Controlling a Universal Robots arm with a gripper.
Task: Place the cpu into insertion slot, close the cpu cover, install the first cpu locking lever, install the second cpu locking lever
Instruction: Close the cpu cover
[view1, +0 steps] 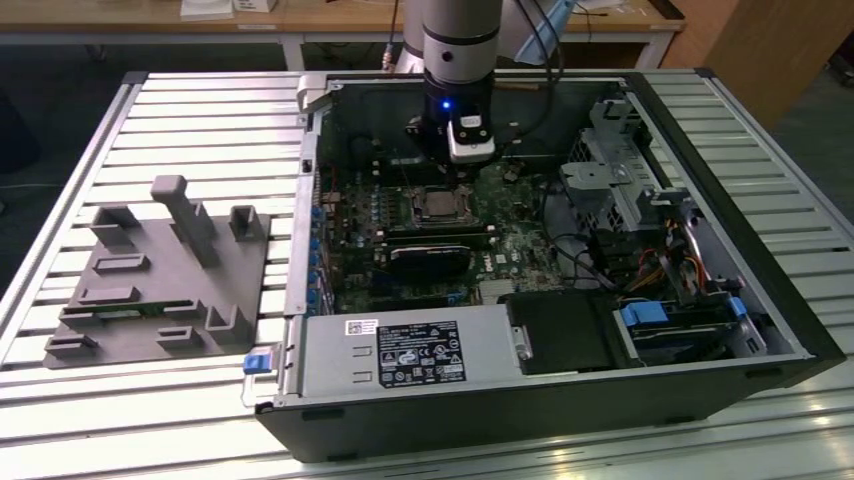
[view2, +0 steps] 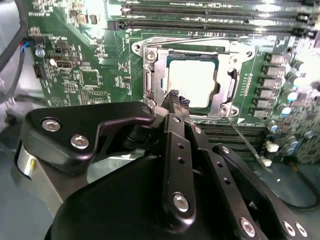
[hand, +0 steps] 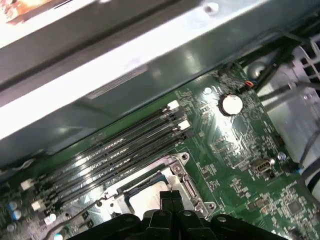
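**A:** Where is the small, flat, square cpu with the dull silver top (view2: 192, 82) to be found?

**B:** It is seen seated flat in the small square metal-rimmed insertion slot (view1: 438, 206). The slot is on the green motherboard (view2: 85, 75), toward the far side of the open black computer case (view1: 534, 430). The thin silver-bronze cpu cover (view2: 197, 53), a square frame with a window, appears to be laid down around it. The silver top is thus exposed while the edges are pinned.

**A:** How is the black-fingered gripper (view2: 177, 99) held?

**B:** It is poised just above the socket's edge, fingertips pressed together with nothing between them. Such a narrow tip is judged suited to pushing a thin part rather than grasping one.

**A:** Are the locking levers fastened?

**B:** That cannot be told for certain. One thin wire lever (view2: 245, 142) is seen running out from a corner of the socket over the board, which suggests it is not hooked down. Another thin wire (view2: 200, 40) lies along one side of the frame, beside the long memory slots (view2: 210, 22).

**A:** How far along is the work judged to be?

**B:** The chip is placed and the cover seems shut. The levers are taken to be the matter in hand.
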